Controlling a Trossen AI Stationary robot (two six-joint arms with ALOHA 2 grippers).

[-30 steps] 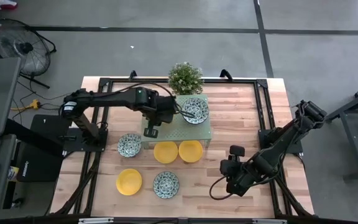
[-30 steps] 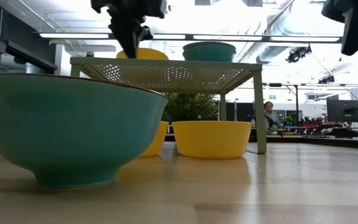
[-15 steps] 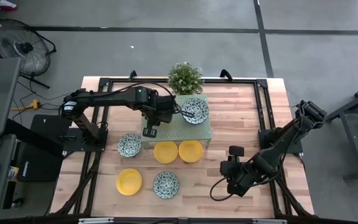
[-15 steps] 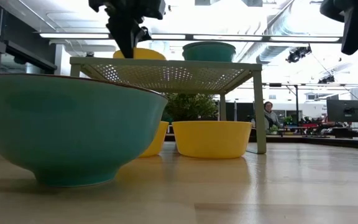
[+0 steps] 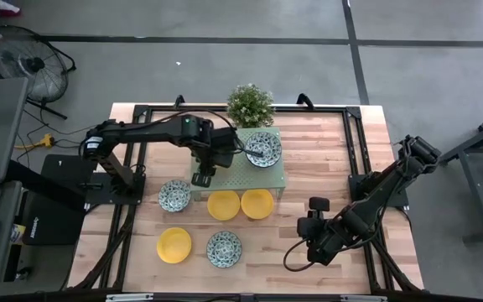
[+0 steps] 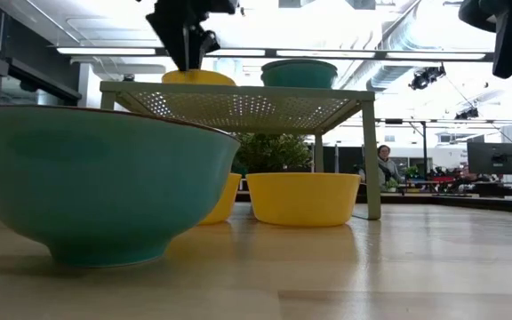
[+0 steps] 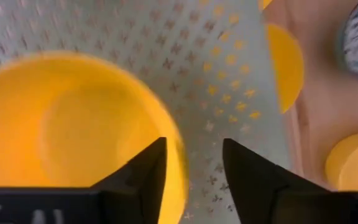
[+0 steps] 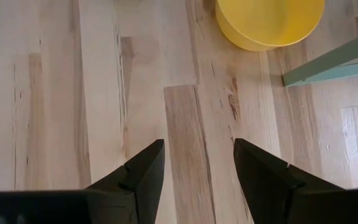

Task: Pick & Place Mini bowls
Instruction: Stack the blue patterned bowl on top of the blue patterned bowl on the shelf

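A pale green perforated rack [image 5: 268, 178] stands mid-table. On it rest a patterned mini bowl [image 5: 262, 149] and a yellow mini bowl [image 7: 73, 124], also seen in the low view [image 6: 198, 77]. My left gripper [image 7: 194, 171] hangs open over the yellow bowl, pointing down, one finger on each side of its rim. On the wood lie two patterned bowls [image 5: 174, 195] [image 5: 224, 248] and three yellow ones [image 5: 223, 205] [image 5: 257, 203] [image 5: 174, 244]. My right gripper [image 8: 197, 168] waits open above bare wood at the near right [image 5: 313, 239]. My left gripper comes from above with its open fingers on either side of the yellow bowl's rim [image 7: 178, 163]. The bowl sits upright on the rack. Whether a finger touches the rim, I cannot tell.
A small potted plant [image 5: 250, 105] stands behind the rack at the far edge. The rack's leg [image 8: 334, 62] and a yellow bowl [image 8: 269, 22] lie ahead of my right gripper. Bare wood [image 5: 334, 159] stretches to the right of the rack.
My left gripper's fingertips have drawn up a little, from down at the yellow bowl's rim to just above it. The bowl has stayed upright on the rack. My right arm has kept still.
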